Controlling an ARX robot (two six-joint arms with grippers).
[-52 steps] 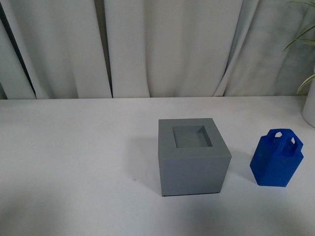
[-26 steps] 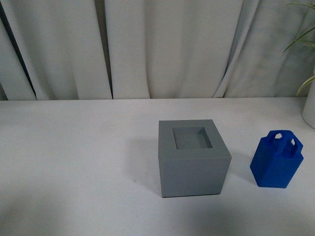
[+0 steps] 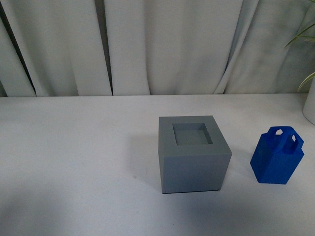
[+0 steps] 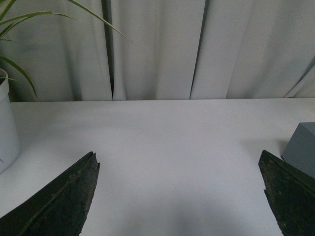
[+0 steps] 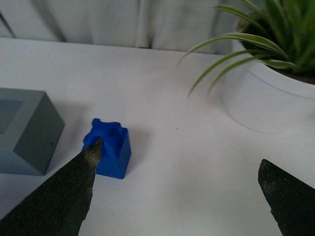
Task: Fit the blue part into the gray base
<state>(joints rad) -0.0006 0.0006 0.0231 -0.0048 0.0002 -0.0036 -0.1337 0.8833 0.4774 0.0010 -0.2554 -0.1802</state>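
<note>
From the front, neither arm shows. The gray base [image 3: 194, 155] stands near the middle of the pale bench [image 3: 74, 157], and the square recess in its top shows only its own gray floor. The blue part [image 3: 276, 160] stands upright on the bench to the base's right, near it but not touching, with its holed handle on top. A white pot [image 3: 310, 105] and a few green leaves [image 3: 301, 37] are cut off at the right edge. A white curtain [image 3: 172, 44] hangs in folds behind the bench.

In the left wrist view, the left claw [image 4: 179, 191] is spread wide over bare bench with nothing between its dark fingers [image 4: 54, 201]. Only a corner of the gray base [image 4: 301, 147] enters the frame. A second pot [image 4: 7, 128] with long leaves is half cut off.

In the right wrist view, the right claw [image 5: 177, 182] is also spread wide and holds nothing. One finger [image 5: 54, 196] covers a corner of the blue part [image 5: 112, 147], which sits on the bench between the gray base [image 5: 27, 130] and the white pot [image 5: 266, 93]. The part's handle is blurred.
</note>
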